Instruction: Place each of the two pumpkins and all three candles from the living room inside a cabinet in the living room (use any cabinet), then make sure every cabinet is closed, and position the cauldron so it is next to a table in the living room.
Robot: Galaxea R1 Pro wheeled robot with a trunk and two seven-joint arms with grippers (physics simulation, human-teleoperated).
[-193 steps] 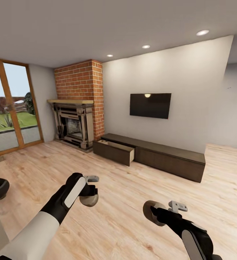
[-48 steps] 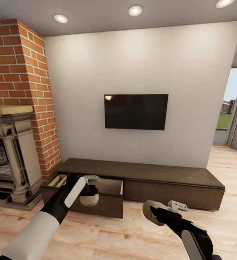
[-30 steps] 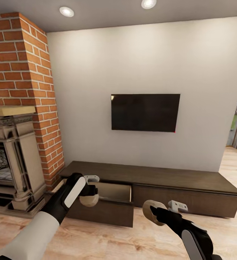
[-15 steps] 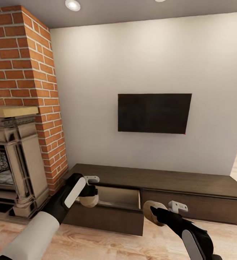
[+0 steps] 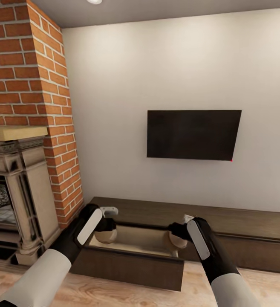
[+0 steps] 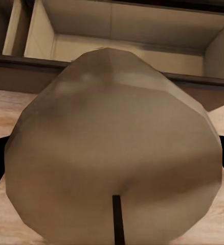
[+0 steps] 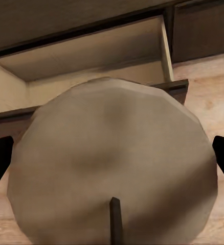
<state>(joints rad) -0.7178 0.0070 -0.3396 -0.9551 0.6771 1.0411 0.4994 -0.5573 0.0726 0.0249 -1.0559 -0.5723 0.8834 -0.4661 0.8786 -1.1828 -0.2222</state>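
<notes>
The long dark-brown cabinet [image 5: 225,221] runs along the wall, and its left drawer [image 5: 133,256] is pulled out, pale inside. My left gripper [image 5: 105,231] is shut on a beige candle [image 5: 105,236] over the drawer's left end. That candle [image 6: 112,148] has a black wick, and the drawer [image 6: 127,30] lies beyond it. My right gripper [image 5: 177,237] is shut on a second beige candle [image 5: 176,242] over the drawer's right end. The same candle [image 7: 112,168] hangs above the drawer [image 7: 91,56]. The pumpkins, the cauldron and the table are out of view.
An ornate grey fireplace [image 5: 16,196] with a brick chimney [image 5: 29,68] stands close on the left. A black TV [image 5: 193,134] hangs on the white wall above the cabinet. Wooden floor [image 5: 114,294] lies in front of the drawer.
The camera has come closer to the cabinet. My right arm has lifted and reached forward, bringing its candle over the open drawer. The left arm holds its candle as before.
</notes>
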